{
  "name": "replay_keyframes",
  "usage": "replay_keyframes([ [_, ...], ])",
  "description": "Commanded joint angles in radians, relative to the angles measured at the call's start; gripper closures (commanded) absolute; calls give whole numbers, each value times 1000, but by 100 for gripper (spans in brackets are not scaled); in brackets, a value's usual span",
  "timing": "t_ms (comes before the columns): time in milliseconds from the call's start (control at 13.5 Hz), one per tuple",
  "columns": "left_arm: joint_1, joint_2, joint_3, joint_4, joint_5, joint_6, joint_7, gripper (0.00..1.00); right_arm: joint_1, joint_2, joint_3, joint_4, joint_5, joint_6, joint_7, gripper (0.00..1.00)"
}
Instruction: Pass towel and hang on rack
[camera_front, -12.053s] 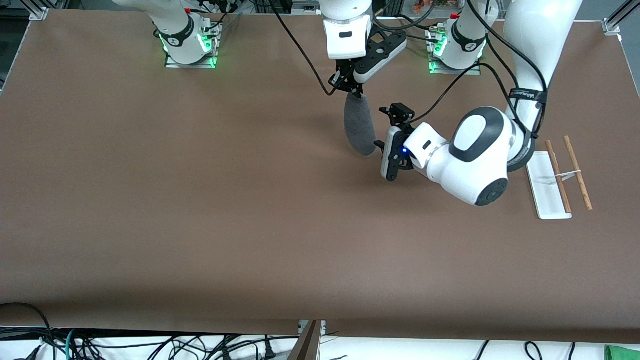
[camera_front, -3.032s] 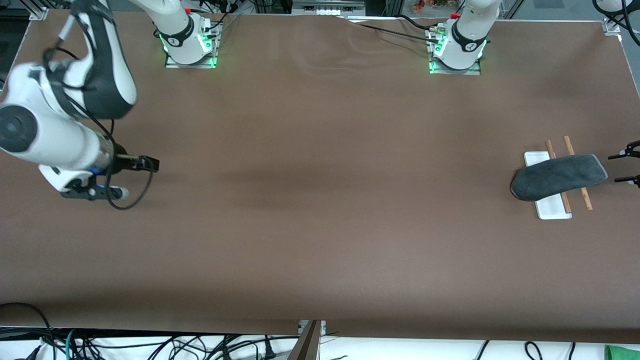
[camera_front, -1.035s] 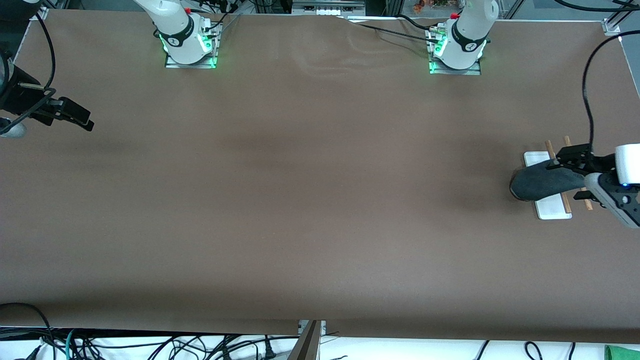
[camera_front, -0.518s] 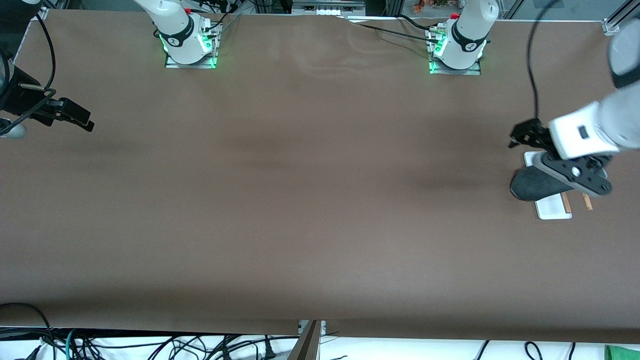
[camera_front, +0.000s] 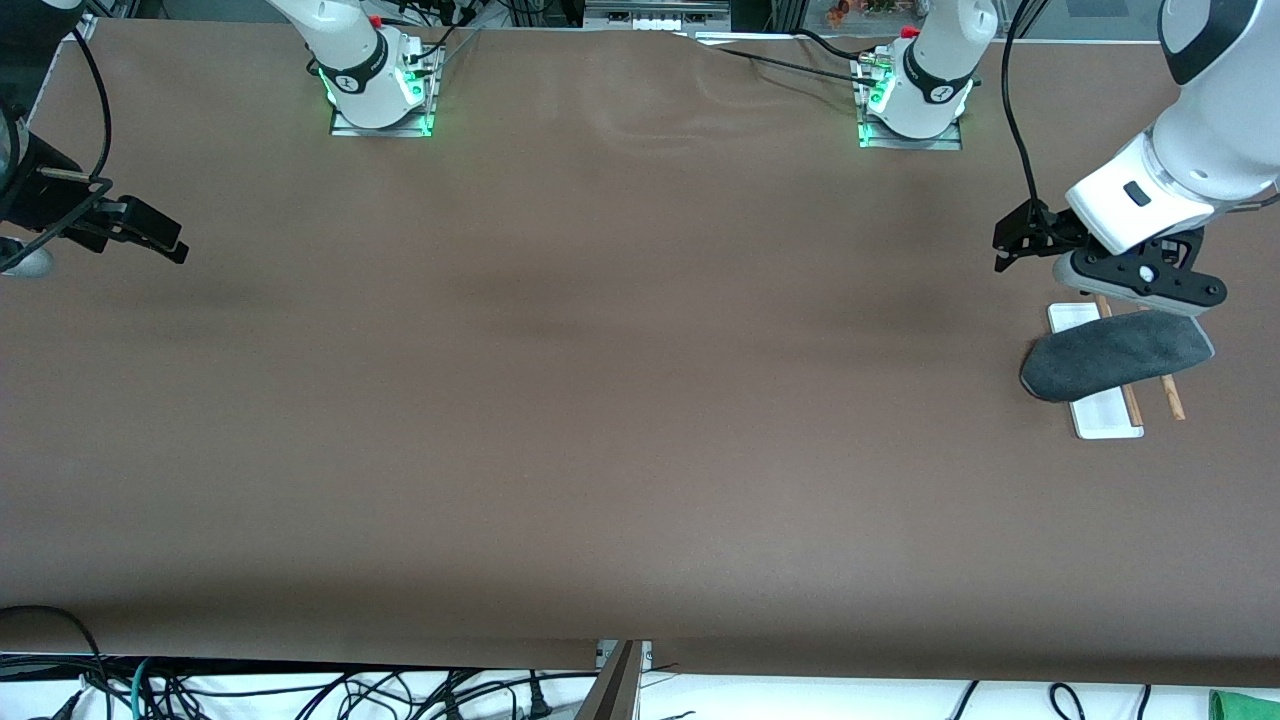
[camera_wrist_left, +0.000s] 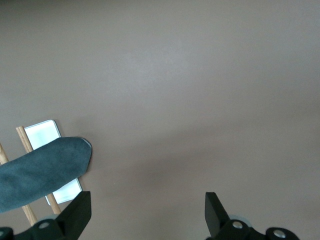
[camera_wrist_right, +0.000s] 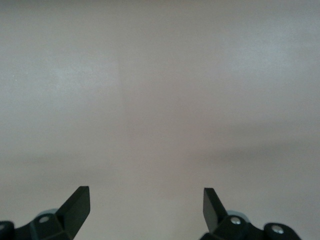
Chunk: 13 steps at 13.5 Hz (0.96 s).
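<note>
Lifted off the towel (camera_front: 1115, 355), left end effector (camera_front: 1022, 240) gapes, empty.

I see the brown table (camera_front: 600, 400) carrying the rack (camera_front: 1100, 415) at the left arm's end, its white base flat on the surface, and both arm bases.

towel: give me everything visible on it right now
The towel is a fuzzy dark grey cloth with a thin paler edge, showing only its grey face. It lies draped across both brown rods of the rack, one rounded end hanging past the white base toward the table middle, the other reaching just past the outer rod. Only the rack touches it; the left gripper hangs open above bare table beside the rack, holding nothing.
</note>
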<state>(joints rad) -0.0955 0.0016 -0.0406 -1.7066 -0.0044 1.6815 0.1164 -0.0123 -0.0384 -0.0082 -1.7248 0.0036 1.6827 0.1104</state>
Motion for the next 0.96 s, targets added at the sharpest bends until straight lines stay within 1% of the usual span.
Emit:
replay_keyframes([
  [0,14,-41,-4,-59,6,30,-17,0,-17,-2,13,5,15,3,-3,0],
  [887,42,-40,-4,-68,6,30,0,0,-17,0,13,5,15,-3,-3,0],
])
